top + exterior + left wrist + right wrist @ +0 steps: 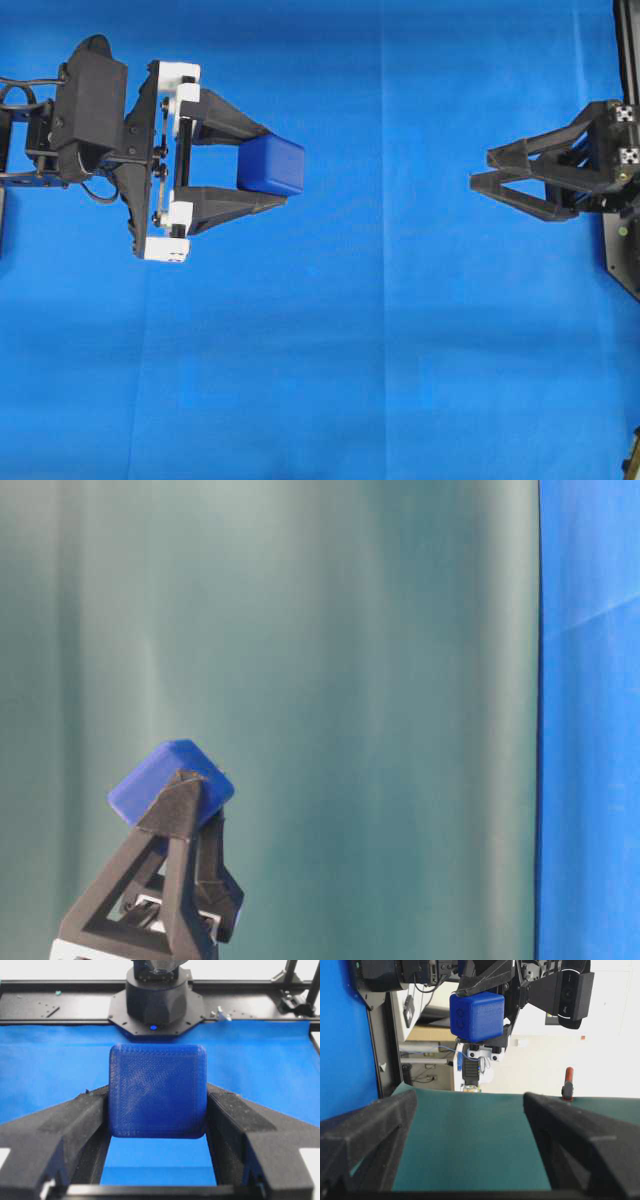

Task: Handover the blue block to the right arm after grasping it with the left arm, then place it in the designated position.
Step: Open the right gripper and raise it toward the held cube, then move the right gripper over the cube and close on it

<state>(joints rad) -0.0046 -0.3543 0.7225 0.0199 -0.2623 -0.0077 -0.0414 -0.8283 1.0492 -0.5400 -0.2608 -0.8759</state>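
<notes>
My left gripper [275, 166], the one with white brackets, is shut on the dark-blue block [270, 160] and holds it in the air above the bright blue cloth. In the left wrist view the blue block [157, 1091] sits square between both black fingers, touching each. The table-level view shows the blue block [165, 775] tilted on a corner at the fingertips. The right arm's gripper [480, 169] hangs at the far right, turned on its side and pointing at the block across a wide gap. Its fingers stand open [469, 1105] with nothing between them, and the blue block [476, 1016] shows ahead.
Blue cloth [380, 350] covers the table. A green backdrop [350, 680] stands behind the raised block. The right arm's black base [155, 995] sits at the cloth's far edge, and a black frame [625, 250] borders the right side.
</notes>
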